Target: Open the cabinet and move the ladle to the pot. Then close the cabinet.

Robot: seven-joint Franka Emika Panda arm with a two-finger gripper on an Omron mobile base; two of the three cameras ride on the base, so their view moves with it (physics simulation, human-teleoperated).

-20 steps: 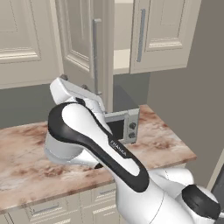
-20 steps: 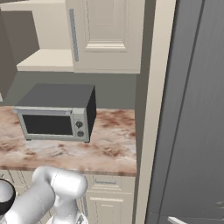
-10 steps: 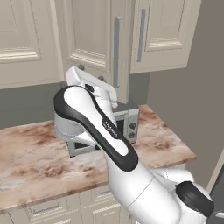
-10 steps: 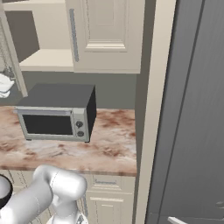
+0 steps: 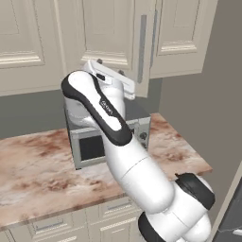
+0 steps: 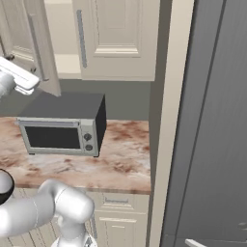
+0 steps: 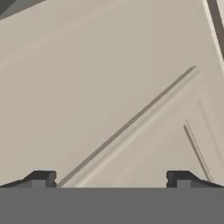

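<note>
1. While the arm rises from the lower right of the left base view, its glossy white shell with dark joints reaches up to the cabinet (image 5: 118,38), whose cream raised-panel door carries a long grey bar handle (image 5: 142,49). Behind the arm, a boxy grey microwave (image 5: 94,146) sits on the mottled brown marble counter (image 5: 38,170). Compared with a second ago, the hand sits higher, nearer the door. Small lettering on the forearm is too blurred to read.
2. Right base view: the door (image 6: 36,43) stands swung out over the microwave (image 6: 60,128); earlier this view showed no door there. The white hand (image 6: 17,77) is at the left edge.
3. Hand view: the gripper (image 7: 109,179) faces a smooth cream panel, close up; its dark fingers (image 7: 41,178) are spread wide, holding nothing. No ladle is visible to locate.
</note>
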